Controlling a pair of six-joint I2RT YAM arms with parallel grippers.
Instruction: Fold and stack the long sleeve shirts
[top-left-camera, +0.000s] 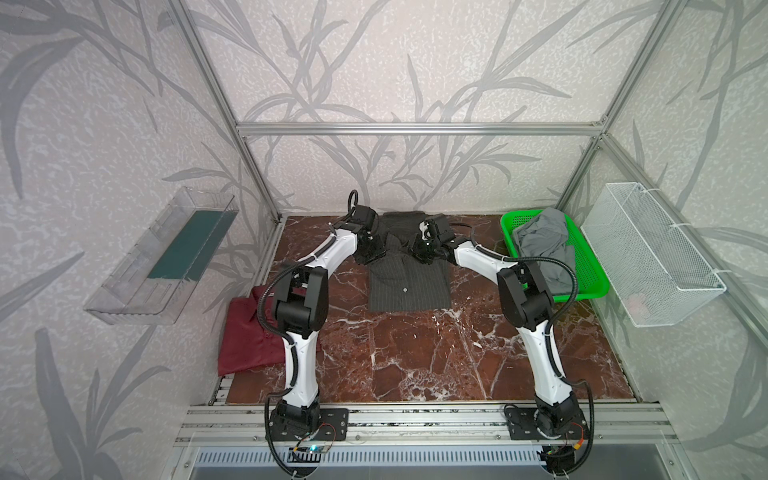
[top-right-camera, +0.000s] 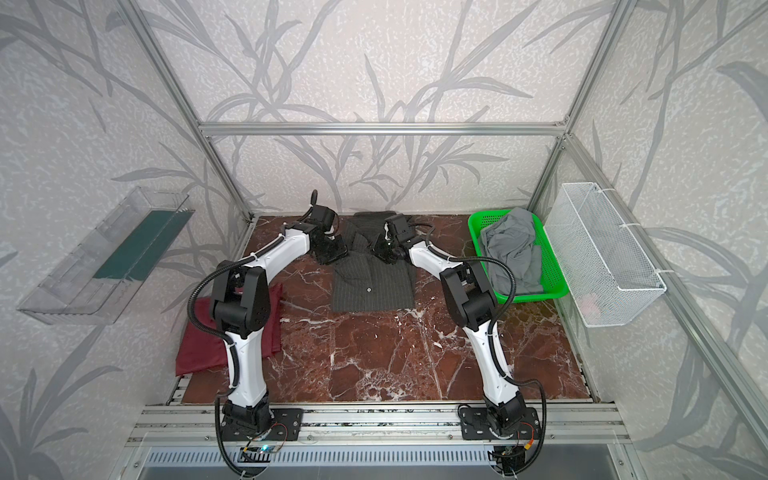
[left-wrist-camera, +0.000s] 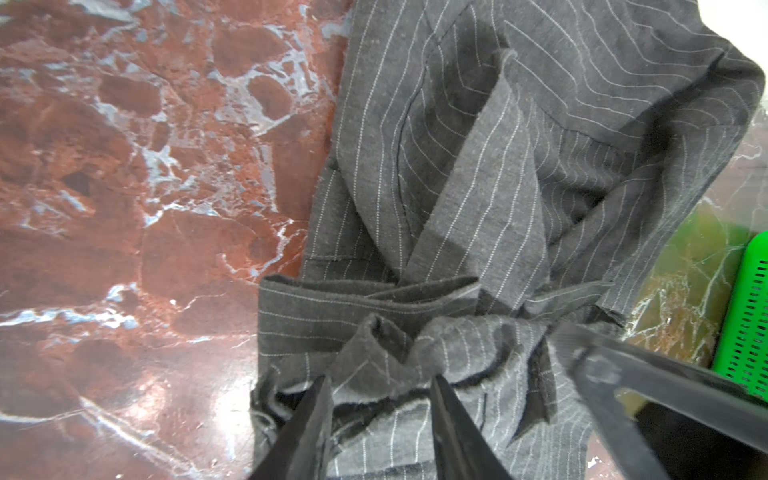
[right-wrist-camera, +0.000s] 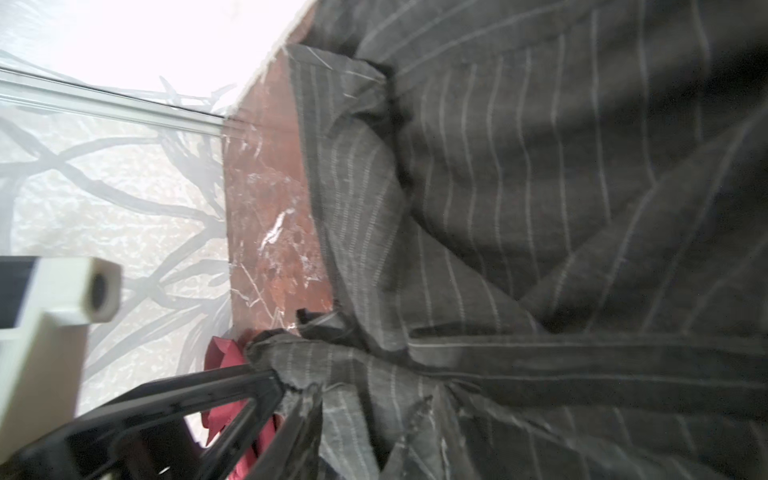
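Note:
A charcoal pinstriped shirt (top-left-camera: 409, 282) (top-right-camera: 372, 286) lies partly folded at the back middle of the marble table, collar end toward the wall. My left gripper (top-left-camera: 371, 255) (left-wrist-camera: 382, 395) sits on its left side, jaws open over a bunched fold of the striped cloth (left-wrist-camera: 478, 187). Opposite it, my right gripper (top-left-camera: 419, 251) (right-wrist-camera: 359, 415) rests on the shirt's right side with cloth between its fingers. That view is blurred, so its grip is unclear. A maroon shirt (top-left-camera: 249, 336) (top-right-camera: 203, 345) lies folded at the table's left edge, partly behind the left arm.
A green basket (top-left-camera: 509, 232) holding a grey garment (top-left-camera: 544, 245) stands at the back right. On the right wall hangs a white wire basket (top-left-camera: 656, 257), and on the left wall a clear plastic bin (top-left-camera: 162, 257). Aluminium frame posts stand at the table's corners.

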